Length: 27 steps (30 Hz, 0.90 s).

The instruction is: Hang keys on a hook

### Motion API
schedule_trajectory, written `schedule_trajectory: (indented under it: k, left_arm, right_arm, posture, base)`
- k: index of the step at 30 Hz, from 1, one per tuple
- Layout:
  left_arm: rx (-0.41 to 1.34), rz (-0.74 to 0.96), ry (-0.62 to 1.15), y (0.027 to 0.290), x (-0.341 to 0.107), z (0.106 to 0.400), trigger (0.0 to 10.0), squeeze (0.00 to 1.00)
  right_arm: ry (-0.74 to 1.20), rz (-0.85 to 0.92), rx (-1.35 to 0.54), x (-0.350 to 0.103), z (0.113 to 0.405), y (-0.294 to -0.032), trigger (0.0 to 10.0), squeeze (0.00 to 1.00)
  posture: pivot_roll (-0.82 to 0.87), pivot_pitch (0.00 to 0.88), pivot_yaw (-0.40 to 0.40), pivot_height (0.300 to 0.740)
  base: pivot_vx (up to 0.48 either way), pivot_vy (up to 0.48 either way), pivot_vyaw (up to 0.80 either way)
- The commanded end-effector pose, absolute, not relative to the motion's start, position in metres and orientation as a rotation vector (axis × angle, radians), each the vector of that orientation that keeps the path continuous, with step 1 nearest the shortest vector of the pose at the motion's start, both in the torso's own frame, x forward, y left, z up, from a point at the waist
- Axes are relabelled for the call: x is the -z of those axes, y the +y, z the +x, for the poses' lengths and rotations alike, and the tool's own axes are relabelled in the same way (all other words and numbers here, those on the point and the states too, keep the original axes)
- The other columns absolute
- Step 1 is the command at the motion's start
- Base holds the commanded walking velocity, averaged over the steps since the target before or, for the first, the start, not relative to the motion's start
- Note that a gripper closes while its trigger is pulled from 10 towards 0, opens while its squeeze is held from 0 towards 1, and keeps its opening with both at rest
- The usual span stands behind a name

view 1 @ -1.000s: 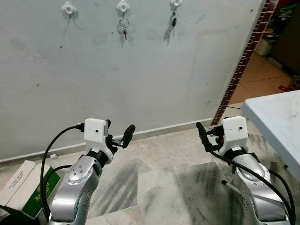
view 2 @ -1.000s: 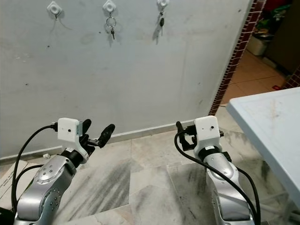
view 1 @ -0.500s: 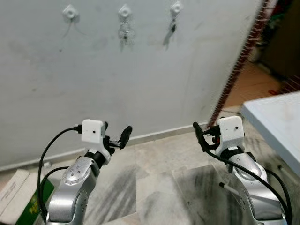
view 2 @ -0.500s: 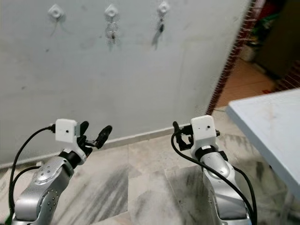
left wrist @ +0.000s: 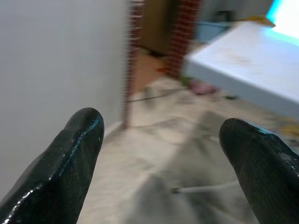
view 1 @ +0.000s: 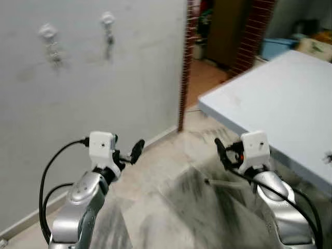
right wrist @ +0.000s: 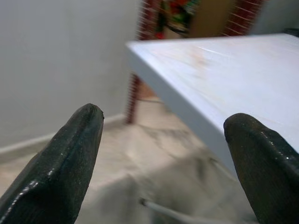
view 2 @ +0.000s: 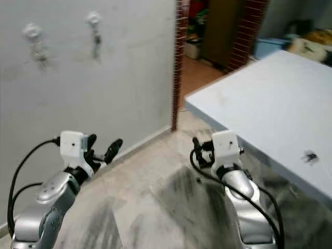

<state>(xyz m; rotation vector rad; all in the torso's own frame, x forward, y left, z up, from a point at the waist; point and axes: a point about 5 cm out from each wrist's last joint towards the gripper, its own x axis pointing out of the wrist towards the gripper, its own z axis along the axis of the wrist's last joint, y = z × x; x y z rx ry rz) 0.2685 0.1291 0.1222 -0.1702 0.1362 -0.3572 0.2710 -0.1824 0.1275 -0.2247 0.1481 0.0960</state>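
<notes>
Keys (view 2: 310, 155) — seemingly — on table (view 2: 270, 98), beyond right gripper (view 2: 196, 150).

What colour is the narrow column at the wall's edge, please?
Reddish-brown brick with pale mortar lines: the column shows best in the right eye view.

Blurred keys (view 1: 109, 39) hang from a white wall hook (view 1: 107, 19).

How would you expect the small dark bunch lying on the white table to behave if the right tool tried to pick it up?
The small dark bunch looks blurred; if keys, probably light and loose, so it may dangle. It lies flat on the smooth white table, so it could slide. The right tool is open, apart from it.
</notes>
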Motion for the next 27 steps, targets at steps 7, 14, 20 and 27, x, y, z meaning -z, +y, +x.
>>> schedule_trajectory:
  k: [7, 14, 20, 27]
  left_arm:
    - [0.335, -0.153, 0.158, 0.1382, -0.1213, 0.2721, 10.0, 0.00]
    - [0.326, -0.149, 0.159, 0.1415, -0.1215, 0.2747, 10.0, 0.00]
    - [0.328, -0.154, 0.164, 0.1406, -0.1213, 0.2749, 10.0, 0.00]
    - [0.329, -0.157, 0.168, 0.1405, -0.1214, 0.2763, 10.0, 0.00]
  right_arm:
    - [0.154, -0.242, -0.070, -0.1279, 0.2740, -0.1819, 10.0, 0.00]
    - [0.163, -0.249, -0.058, -0.1260, 0.2735, -0.1837, 10.0, 0.00]
    - [0.149, -0.240, -0.062, -0.1274, 0.2737, -0.1823, 10.0, 0.00]
    - [0.145, -0.244, -0.072, -0.1273, 0.2726, -0.1794, 10.0, 0.00]
  posture:
    - [-0.03, 0.003, 0.048, 0.740]
    - [-0.03, 0.000, 0.050, 0.740]
    - [-0.02, 0.000, 0.052, 0.740]
    - [-0.02, 0.000, 0.056, 0.740]
  base:
    - [0.000, 0.000, -0.79]
    - [0.000, 0.000, -0.78]
    - [0.000, 0.000, -0.52]
    - [0.000, 0.266, 0.00]
